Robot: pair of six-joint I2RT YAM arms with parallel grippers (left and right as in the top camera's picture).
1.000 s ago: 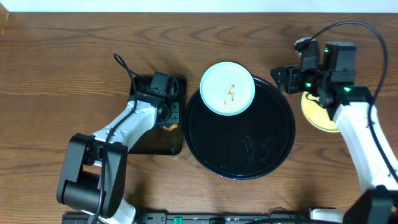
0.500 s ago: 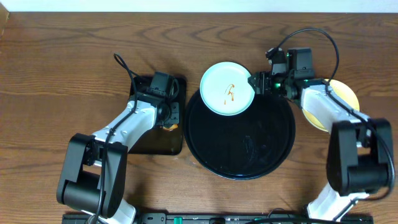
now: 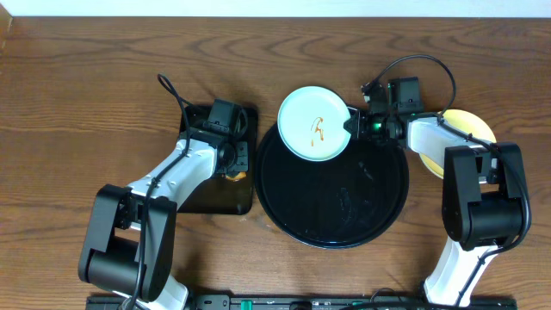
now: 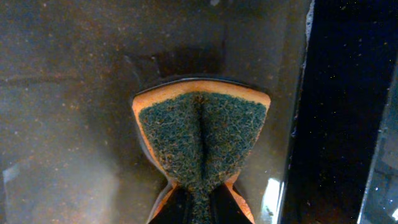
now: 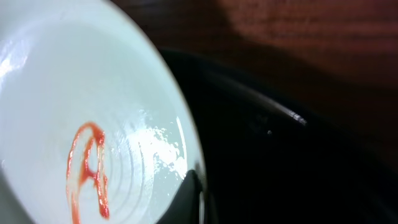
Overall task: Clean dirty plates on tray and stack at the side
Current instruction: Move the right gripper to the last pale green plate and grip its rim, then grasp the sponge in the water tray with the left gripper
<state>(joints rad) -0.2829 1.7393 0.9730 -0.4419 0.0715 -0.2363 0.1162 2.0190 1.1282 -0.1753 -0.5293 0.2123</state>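
Observation:
A pale blue-green plate (image 3: 314,123) with an orange-brown sauce smear (image 5: 87,168) rests on the far rim of the round black tray (image 3: 336,215). My right gripper (image 3: 351,123) is shut on this plate's (image 5: 93,93) right edge, and one dark finger (image 5: 186,199) lies over the rim. A pale yellow plate (image 3: 472,127) lies on the table right of the tray, partly hidden by my right arm. My left gripper (image 3: 232,164) is shut on the orange-and-green sponge (image 4: 202,134), green side up, over the rectangular tray.
The small rectangular black tray (image 3: 215,194) lies left of the round tray, its wet-looking surface (image 4: 62,124) under the sponge. Wooden table surrounds both trays. A black cable loops above my right arm (image 3: 422,62).
My right gripper has swung left from above the yellow plate to the blue-green plate and shut on its right edge. The left arm and sponge have not moved.

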